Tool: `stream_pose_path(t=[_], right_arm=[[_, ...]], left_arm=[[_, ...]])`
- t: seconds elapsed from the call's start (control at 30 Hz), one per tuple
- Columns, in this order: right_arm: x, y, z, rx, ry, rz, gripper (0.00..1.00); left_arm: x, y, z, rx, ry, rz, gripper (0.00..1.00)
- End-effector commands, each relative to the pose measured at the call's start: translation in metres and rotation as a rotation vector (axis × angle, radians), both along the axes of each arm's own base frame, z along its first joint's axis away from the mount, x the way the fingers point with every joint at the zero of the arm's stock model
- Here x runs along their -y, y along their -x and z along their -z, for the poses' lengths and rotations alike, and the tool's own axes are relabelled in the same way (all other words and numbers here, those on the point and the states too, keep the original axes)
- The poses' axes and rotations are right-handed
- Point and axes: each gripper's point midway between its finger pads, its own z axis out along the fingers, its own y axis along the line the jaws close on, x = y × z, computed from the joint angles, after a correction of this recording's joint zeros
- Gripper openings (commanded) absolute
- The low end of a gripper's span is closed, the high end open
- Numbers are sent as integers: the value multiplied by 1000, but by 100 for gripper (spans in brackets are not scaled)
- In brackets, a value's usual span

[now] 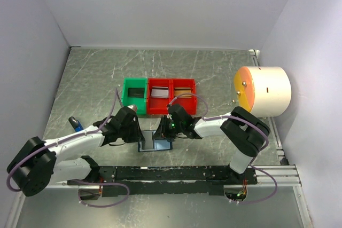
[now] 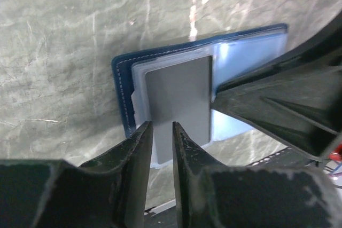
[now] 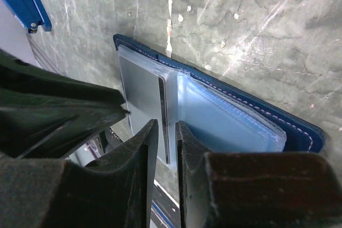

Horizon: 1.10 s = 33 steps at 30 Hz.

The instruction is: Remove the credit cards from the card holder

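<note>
The card holder (image 1: 154, 144) lies open on the table between my two grippers, navy edge (image 2: 122, 78) outside and pale blue pockets (image 3: 224, 121) inside. A silvery grey credit card (image 2: 179, 100) sits in its left-hand clear pocket, also seen in the right wrist view (image 3: 140, 92). My left gripper (image 2: 162, 125) hovers over that card's near edge, jaws a narrow gap apart, holding nothing. My right gripper (image 3: 166, 124) stands over the fold beside the card, also slightly open and holding nothing. In the top view both grippers, left (image 1: 138, 132) and right (image 1: 163, 130), meet over the holder.
Behind the holder stand a green bin (image 1: 133, 93) with a dark card and two red bins, one (image 1: 159, 94) with a silvery card, one (image 1: 183, 92) with a tan card. A white cylinder with an orange face (image 1: 264, 90) stands at the right. A blue tool (image 1: 77, 125) lies at the left.
</note>
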Motion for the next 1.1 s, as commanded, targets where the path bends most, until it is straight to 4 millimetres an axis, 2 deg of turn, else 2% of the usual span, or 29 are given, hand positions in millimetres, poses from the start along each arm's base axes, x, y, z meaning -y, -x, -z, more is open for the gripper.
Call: stream_pose_path(t=[0.0, 0.13, 0.3, 0.37, 0.57, 0.87, 1.07], right_arm=[[1, 5, 6, -25, -7, -7, 21], [-4, 9, 3, -37, -52, -26, 24], [-8, 11, 2, -48, -85, -37, 24], [-8, 12, 0, -47, -95, -35, 21], [-4, 10, -8, -22, -113, -18, 0], [17, 2, -12, -23, -141, 20, 0], [19, 4, -12, -19, -133, -6, 0]], left_arm=[[9, 7, 13, -34, 45, 27, 29], [7, 12, 19, -48, 48, 23, 21], [2, 16, 24, -62, 34, 13, 19], [1, 17, 25, -64, 33, 6, 19], [-7, 19, 29, -78, -6, -12, 19], [-19, 23, 35, -95, -64, -36, 18], [-20, 23, 35, -91, -64, -39, 18]])
